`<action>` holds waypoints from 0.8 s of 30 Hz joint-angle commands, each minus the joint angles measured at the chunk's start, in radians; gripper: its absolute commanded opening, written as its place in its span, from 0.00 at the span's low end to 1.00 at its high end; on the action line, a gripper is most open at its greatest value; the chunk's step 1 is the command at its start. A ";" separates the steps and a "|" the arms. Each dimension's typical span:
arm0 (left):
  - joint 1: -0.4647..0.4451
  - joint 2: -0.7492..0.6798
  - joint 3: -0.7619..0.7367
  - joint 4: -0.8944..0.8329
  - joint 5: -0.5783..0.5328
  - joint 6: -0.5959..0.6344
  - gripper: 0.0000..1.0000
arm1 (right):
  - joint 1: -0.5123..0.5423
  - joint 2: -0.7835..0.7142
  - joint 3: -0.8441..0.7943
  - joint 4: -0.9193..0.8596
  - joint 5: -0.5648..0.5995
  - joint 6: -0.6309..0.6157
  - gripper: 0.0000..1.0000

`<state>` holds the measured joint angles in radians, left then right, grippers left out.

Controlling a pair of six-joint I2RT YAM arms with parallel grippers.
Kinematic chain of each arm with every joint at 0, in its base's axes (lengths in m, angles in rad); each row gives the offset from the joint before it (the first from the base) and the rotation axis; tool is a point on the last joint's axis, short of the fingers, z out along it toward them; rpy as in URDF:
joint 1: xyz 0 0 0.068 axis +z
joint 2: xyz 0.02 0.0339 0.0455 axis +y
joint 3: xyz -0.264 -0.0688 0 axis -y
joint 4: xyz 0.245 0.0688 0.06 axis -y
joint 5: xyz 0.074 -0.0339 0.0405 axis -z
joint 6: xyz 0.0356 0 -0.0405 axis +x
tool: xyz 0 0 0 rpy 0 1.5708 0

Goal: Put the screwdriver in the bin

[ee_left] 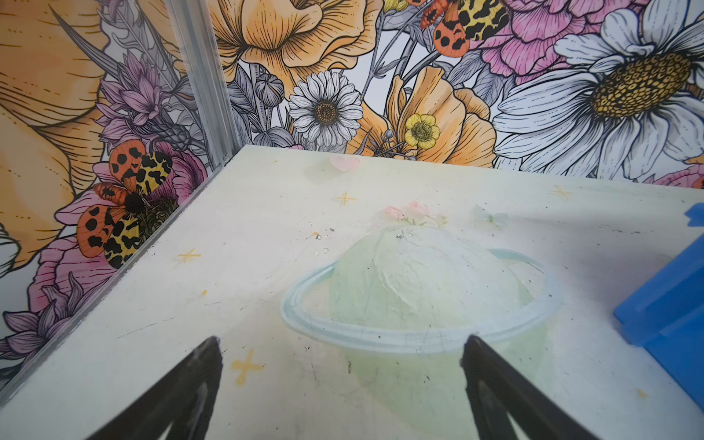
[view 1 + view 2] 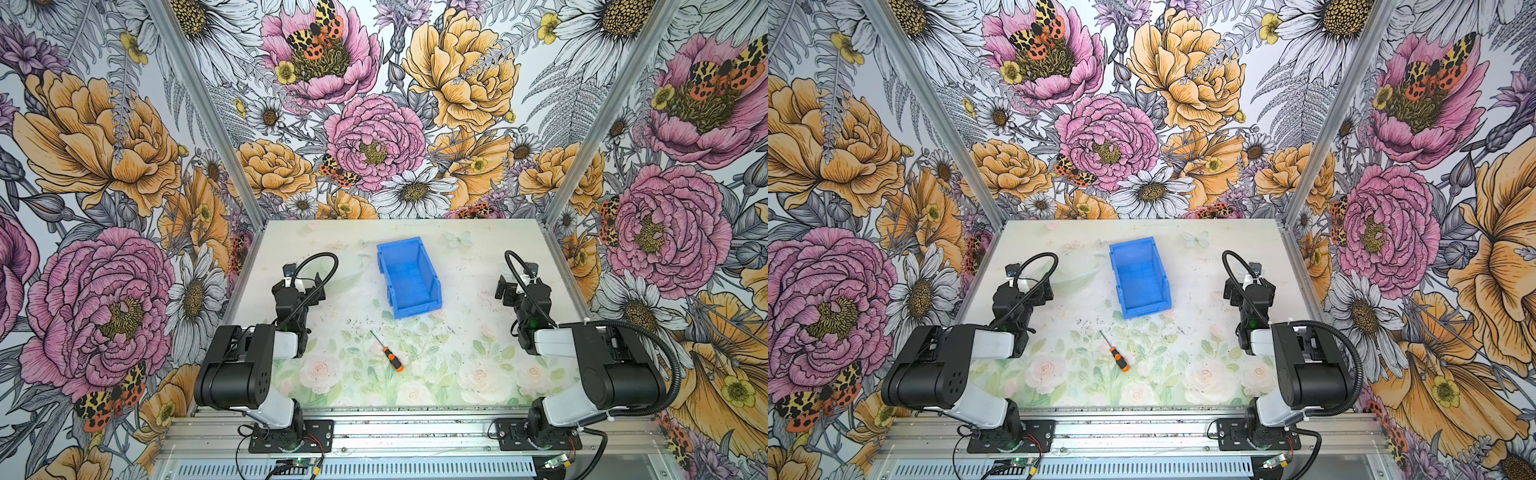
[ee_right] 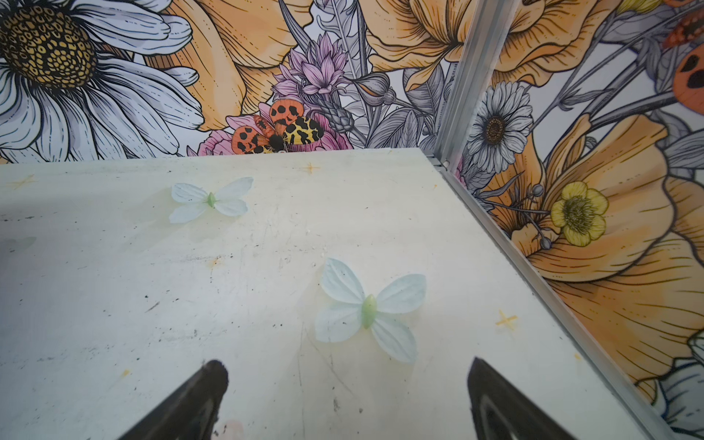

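The screwdriver (image 2: 388, 352) lies loose on the table (image 2: 465, 257), on the near side of both pincers and midway between them. The bin (image 2: 409, 282) stands level with them. Left pincer (image 1: 343, 343) and right pincer (image 3: 348, 365) gape empty, seemingly readied for reaching.

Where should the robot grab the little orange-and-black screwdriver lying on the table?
On the stubby orange-and-black handle of the small screwdriver, coming straight down with jaws across its width. It lies flat and slanted on the pale floral table, thin metal shaft toward the bright blue plastic bin. The handle is thickest; the shaft looks too thin to pinch.
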<state>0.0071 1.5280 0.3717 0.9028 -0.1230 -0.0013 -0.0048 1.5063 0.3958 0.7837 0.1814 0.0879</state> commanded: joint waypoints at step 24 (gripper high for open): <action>-0.032 -0.486 0.146 -0.867 0.138 -0.174 0.99 | 0.195 -0.548 0.350 -1.181 0.059 0.492 0.99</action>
<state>-0.0143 1.0554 0.4946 0.1421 -0.0559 -0.1337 0.1761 1.0065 0.7177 -0.1764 0.2699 0.4026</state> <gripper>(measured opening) 0.986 0.996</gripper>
